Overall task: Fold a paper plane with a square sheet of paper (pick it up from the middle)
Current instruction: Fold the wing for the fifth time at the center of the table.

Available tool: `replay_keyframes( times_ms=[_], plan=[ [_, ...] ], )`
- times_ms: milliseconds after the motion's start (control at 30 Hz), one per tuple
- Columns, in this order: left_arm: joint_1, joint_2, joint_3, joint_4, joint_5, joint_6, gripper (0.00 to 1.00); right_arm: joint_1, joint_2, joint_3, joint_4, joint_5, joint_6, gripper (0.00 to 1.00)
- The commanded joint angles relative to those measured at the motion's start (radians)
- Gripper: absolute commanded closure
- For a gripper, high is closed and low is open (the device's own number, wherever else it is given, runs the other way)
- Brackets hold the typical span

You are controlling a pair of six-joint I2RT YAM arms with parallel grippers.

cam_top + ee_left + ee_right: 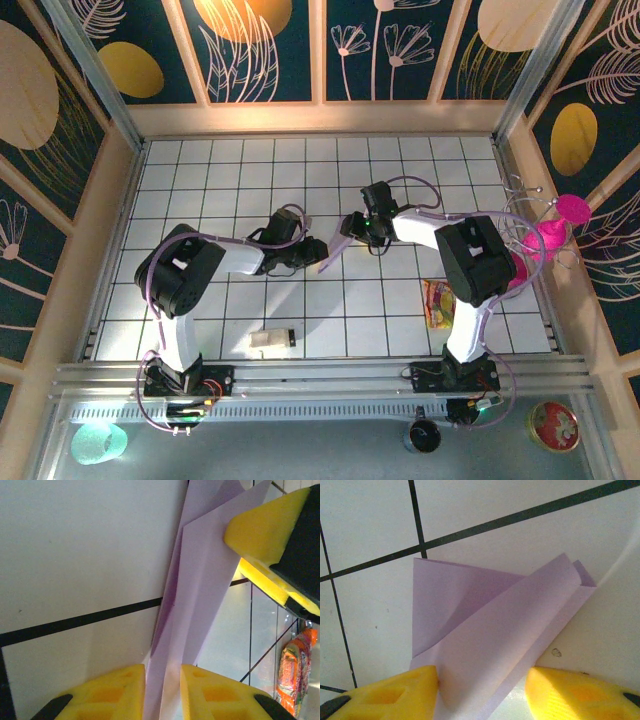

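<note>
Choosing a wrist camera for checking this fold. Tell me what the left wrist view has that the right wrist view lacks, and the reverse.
Left wrist: the lilac paper as a long narrow fold running between the yellow fingers of the left gripper, the other arm's yellow pad at its far end, and a snack packet beyond. Right wrist: the paper's broad face, one flap curling up, the right gripper straddling it, jaws apart. Both: the same folded paper over white tiles with black lines.

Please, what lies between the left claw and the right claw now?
The folded lilac paper lies there, reaching from the left claw to the right claw. The top view shows this; each wrist view shows it between yellow fingers.
</note>
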Motion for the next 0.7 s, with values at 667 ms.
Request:
replay_keyframes(
  times_ms=[667],
  plan=[
    [-0.043, 0.159, 0.095, -0.282, -0.176, 0.133, 0.76, -0.046, 0.025, -0.164, 0.117, -0.176, -0.149, 0.35]
  ],
)
